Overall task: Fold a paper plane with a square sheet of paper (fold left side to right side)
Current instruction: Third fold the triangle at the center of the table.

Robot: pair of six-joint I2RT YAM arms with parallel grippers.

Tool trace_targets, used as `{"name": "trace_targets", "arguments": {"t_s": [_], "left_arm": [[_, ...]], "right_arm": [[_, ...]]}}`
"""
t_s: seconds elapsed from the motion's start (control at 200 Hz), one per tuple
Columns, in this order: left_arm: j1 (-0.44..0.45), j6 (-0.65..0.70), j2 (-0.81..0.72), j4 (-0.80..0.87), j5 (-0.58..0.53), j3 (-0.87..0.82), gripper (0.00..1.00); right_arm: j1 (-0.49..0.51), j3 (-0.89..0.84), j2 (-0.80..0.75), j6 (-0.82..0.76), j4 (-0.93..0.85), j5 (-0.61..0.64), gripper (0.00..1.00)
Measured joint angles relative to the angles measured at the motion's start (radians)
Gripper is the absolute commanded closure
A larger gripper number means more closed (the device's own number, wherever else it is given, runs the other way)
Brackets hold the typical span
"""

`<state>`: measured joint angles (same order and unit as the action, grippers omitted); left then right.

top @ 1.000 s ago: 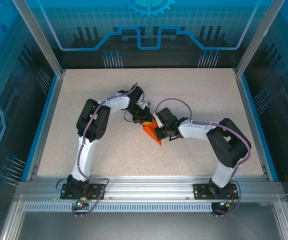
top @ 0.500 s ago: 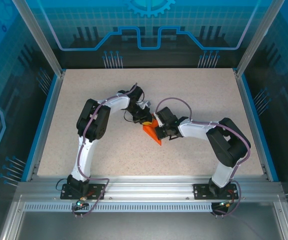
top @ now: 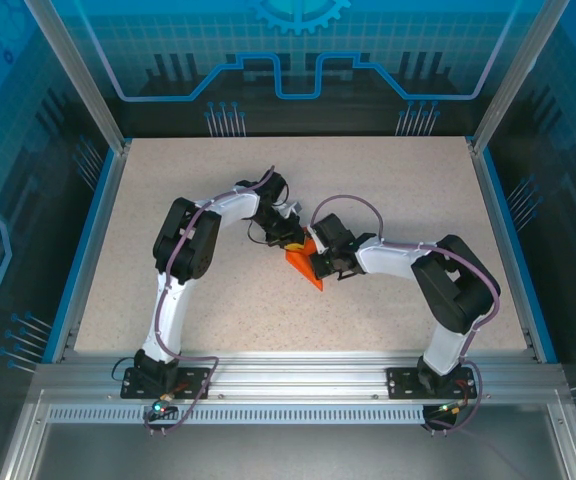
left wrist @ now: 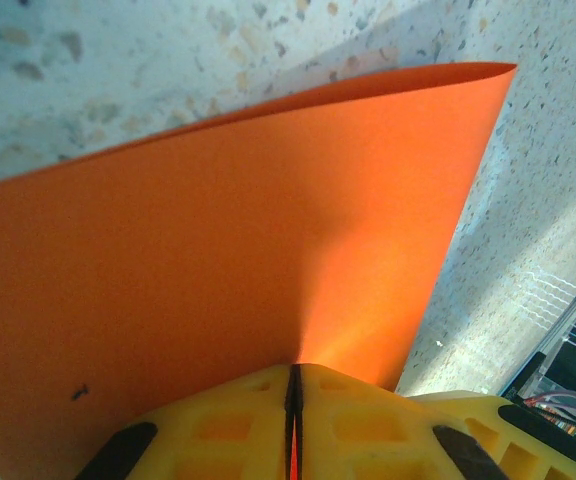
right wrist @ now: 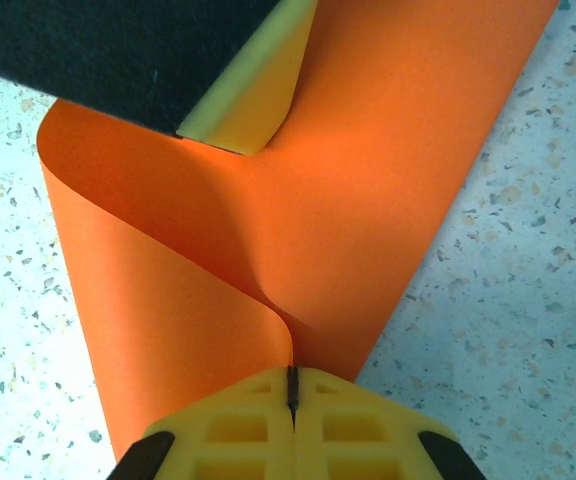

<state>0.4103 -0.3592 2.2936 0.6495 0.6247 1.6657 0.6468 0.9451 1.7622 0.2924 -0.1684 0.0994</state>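
Paper point(top: 305, 268) sits mid-frame in the top view, on the worktop point(top: 398, 190) and right between the two arm tips. It is an orange wedge whose long axis runs from upper left to lower right. Left jaws come in from its upper left, right jaws from its right. Neither arm is nearer, as both are on the sheet.

Left wrist view: left jaws clenched on the near edge of the paper point(left wrist: 218, 250), with a thin orange line showing in the slit between the yellow pads point(left wrist: 228, 425). The sheet fans up and away from the jaws. Its far edge climbs to a lifted, curled corner at upper right, with speckled worktop beyond.

Right wrist view: right jaws clamped tight on the paper point(right wrist: 388, 170) at bottom centre. Directly above the jaws the sheet bends into a soft roll, with the left part curving over toward the right part. It is rounded, not creased. A yellow pad point(right wrist: 253, 95) of the left arm touches the sheet at the top of the frame.

Judgement: fold is mid-way, the flap is brought over but not flattened. The next move depends on the rolled left part lying directly over the right part and on edge meeting edge. The roll runs away from the right jaws toward the left ones. Risk: the two pinches pull against each other and skew or wrinkle the thin sheet.
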Motion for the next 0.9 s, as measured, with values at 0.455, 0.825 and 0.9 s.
{"name": "trace_targets", "arguments": {"t_s": [0.455, 0.825, 0.9], "left_arm": [[0.0, 0.0, 0.0, 0.0, 0.0, 0.0, 0.89], [0.001, 0.0, 0.0, 0.0, 0.0, 0.0, 0.88], [0.001, 0.0, 0.0, 0.0, 0.0, 0.0, 0.87]], "right_arm": [[0.0, 0.011, 0.002, 0.0, -0.005, -0.001, 1.0], [0.0, 0.013, 0.018, 0.001, -0.008, -0.001, 1.0], [0.0, 0.013, 0.018, 0.001, -0.01, -0.001, 1.0]]}}
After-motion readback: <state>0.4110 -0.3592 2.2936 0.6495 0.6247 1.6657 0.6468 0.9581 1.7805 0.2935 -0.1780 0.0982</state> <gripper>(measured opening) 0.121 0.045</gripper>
